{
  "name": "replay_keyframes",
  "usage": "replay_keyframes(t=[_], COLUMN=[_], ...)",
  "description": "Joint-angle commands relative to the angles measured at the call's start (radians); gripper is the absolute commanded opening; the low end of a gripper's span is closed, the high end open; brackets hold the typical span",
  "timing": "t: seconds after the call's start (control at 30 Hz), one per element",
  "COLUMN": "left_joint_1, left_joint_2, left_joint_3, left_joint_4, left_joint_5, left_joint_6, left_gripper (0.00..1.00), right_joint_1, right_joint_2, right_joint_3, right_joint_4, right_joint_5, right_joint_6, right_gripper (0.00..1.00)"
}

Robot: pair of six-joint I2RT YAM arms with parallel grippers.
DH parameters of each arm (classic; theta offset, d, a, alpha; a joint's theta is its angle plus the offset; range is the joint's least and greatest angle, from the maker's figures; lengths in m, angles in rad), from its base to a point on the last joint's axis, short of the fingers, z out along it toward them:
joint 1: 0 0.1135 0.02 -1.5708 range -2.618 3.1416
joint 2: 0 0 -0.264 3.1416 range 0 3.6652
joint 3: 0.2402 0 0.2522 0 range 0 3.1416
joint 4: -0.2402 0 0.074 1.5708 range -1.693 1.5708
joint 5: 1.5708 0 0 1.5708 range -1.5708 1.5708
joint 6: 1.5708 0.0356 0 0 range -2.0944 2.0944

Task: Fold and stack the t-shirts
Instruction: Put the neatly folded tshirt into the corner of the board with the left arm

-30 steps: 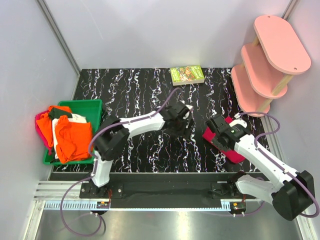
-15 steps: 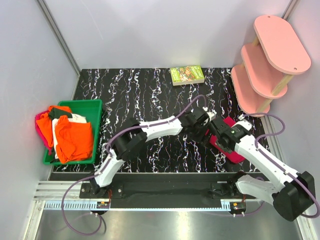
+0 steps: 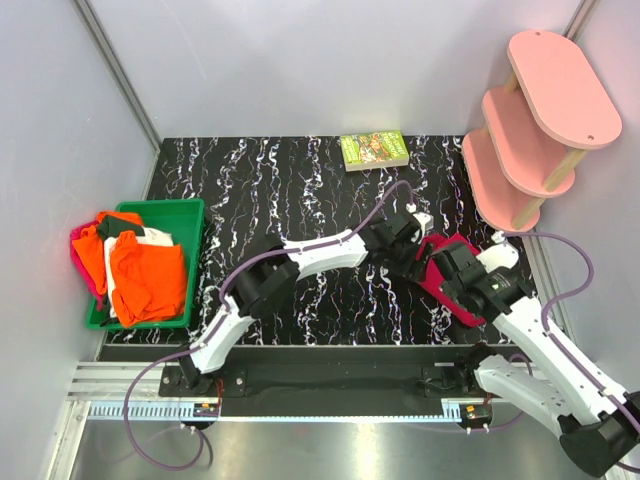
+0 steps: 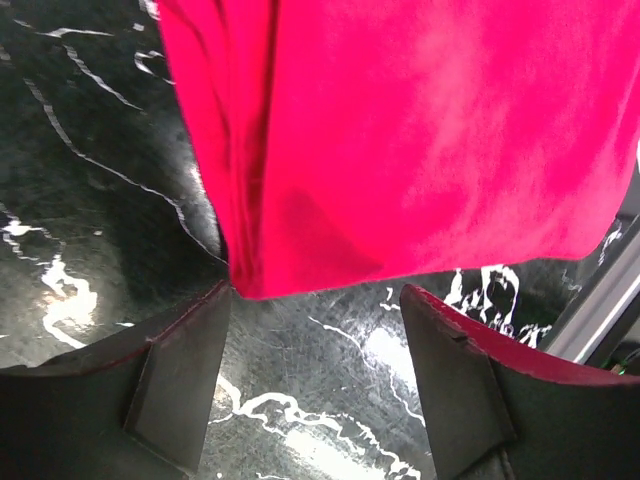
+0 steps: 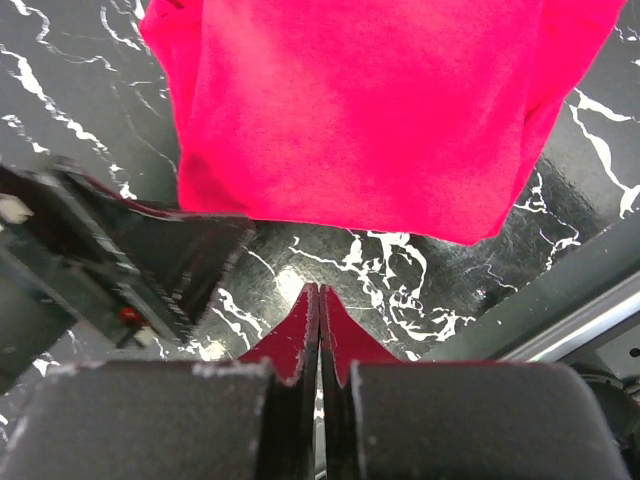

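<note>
A crimson-red t-shirt (image 3: pixel 445 244) lies folded on the black marbled table at the right. My left gripper (image 3: pixel 418 262) has reached across to its left edge. In the left wrist view that gripper (image 4: pixel 315 335) is open, and a folded corner of the red shirt (image 4: pixel 400 130) sits just ahead of the left finger (image 4: pixel 180 380), not between the jaws. My right gripper (image 5: pixel 318 300) is shut on nothing, hovering just short of the red shirt (image 5: pixel 350 110). Orange (image 3: pixel 145 275), white (image 3: pixel 152 238) and magenta-pink (image 3: pixel 78 245) t-shirts are piled at the far left.
A green bin (image 3: pixel 165 207) at the table's left edge holds the shirt pile. A green-covered book (image 3: pixel 374 150) lies at the back. A pink tiered shelf (image 3: pixel 540 120) stands at the back right. The two grippers are close together beside the red shirt.
My left arm has swung from the table's middle to the red shirt's left edge. My right arm has shifted slightly toward the near side, its gripper still shut.
</note>
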Motion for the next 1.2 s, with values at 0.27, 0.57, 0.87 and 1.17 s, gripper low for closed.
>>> replay_keyframes(t=[0.27,0.57,0.87,1.17], left_joint_1=[0.033,0.033,-0.009,-0.096], left_joint_2=[0.112,0.084,0.035,0.082], left_joint_3=[0.134,0.040,-0.061,0.035], left_joint_4=[-0.012,-0.017,-0.017,-0.058], left_joint_5=[0.032,0.067,0.130,0.205], left_joint_6=[-0.075,-0.072,-0.061,-0.033], left_gripper=[0.55,0.33,0.19,0.16], right_joint_1=[0.008,0.008,0.006,0.008], right_joint_2=[0.181,0.218,0.224,0.212], right_joint_3=[0.005,0.011,0.008,0.022], right_joint_4=[-0.013,0.024,0.038,0.047], right_joint_5=[0.059,0.105,0.111,0.095], right_joint_6=[0.171,0.178,0.173,0.153], right_gripper=[0.00,0.00,0.00,0.00])
